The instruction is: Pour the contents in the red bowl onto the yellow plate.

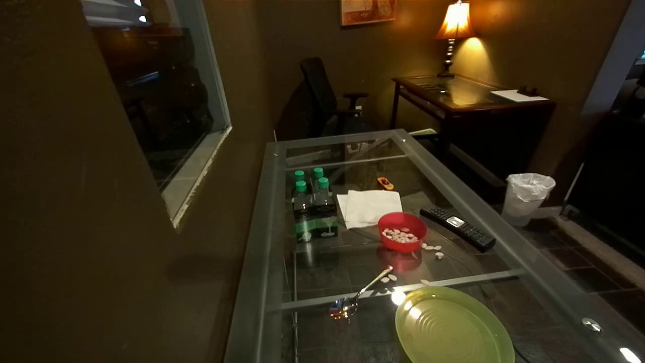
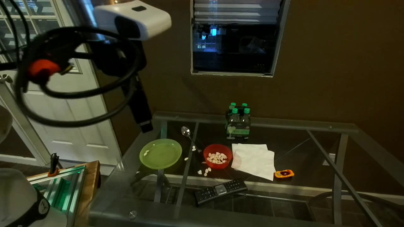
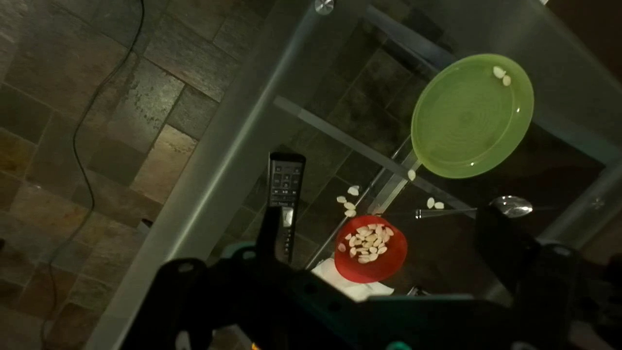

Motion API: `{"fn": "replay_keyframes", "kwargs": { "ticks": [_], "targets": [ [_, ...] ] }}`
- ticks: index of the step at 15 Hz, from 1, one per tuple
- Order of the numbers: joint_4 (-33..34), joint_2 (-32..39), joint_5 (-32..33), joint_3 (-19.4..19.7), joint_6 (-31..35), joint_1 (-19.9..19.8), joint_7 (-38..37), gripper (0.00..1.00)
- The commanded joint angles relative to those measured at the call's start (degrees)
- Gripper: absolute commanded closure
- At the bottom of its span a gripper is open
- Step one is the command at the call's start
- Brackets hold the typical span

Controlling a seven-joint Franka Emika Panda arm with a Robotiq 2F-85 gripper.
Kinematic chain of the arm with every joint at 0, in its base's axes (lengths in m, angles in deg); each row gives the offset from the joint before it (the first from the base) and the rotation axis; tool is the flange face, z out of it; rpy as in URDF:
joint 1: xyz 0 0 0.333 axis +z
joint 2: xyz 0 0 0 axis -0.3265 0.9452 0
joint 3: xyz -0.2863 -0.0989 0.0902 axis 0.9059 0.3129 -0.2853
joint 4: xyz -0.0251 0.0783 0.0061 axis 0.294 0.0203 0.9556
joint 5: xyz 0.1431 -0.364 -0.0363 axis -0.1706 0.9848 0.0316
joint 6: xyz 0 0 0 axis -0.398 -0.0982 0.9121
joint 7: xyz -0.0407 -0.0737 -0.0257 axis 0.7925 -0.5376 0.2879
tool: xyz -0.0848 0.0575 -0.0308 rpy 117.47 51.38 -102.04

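The red bowl [image 1: 401, 246] stands upright on the glass table and also shows in an exterior view [image 2: 217, 166] and in the wrist view [image 3: 371, 272]. The contents, small pale pieces [image 3: 368, 243], lie in it. The yellow plate [image 3: 464, 116], yellow-green, lies beside the bowl and shows in both exterior views [image 1: 448, 327] [image 2: 161, 154]. Two pale pieces lie near its rim. My gripper [image 3: 381, 211] is open and empty, its dark fingers wide apart, high above the table. In an exterior view the gripper [image 2: 145, 127] hangs above the plate's side, away from the bowl.
A spoon [image 2: 191, 137] and loose pale pieces [image 2: 206, 171] lie between bowl and plate. A remote [image 2: 221, 190], a white napkin [image 2: 254, 160], green-capped bottles [image 2: 239, 123] and an orange object [image 2: 284, 173] stand or lie around the bowl. A wall borders the table.
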Motion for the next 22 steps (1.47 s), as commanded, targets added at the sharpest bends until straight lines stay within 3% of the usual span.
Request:
{"fn": "replay_keyframes", "kwargs": {
  "ticks": [1, 5, 8, 15, 18, 21, 22],
  "targets": [
    [2.5, 10.9, -2.2, -5.1, 9.2, 2.0, -5.7, 0.0],
    [6.5, 22.9, 0.4, -11.6, 16.3, 2.7, -12.2, 0.0],
    [11.0, 32.2, 3.1, -14.2, 21.4, 2.3, -14.7, 0.0],
    [21.2, 49.9, 7.4, -15.1, 25.4, 4.3, -19.9, 0.0],
    [22.6, 55.2, 5.9, -15.1, 30.6, 6.4, -25.5, 0.0],
    [22.4, 59.0, 9.5, -13.6, 38.6, 9.8, -34.4, 0.0],
    [21.2, 56.3, 6.1, -14.2, 34.9, 8.4, -28.5, 0.0]
  ]
}}
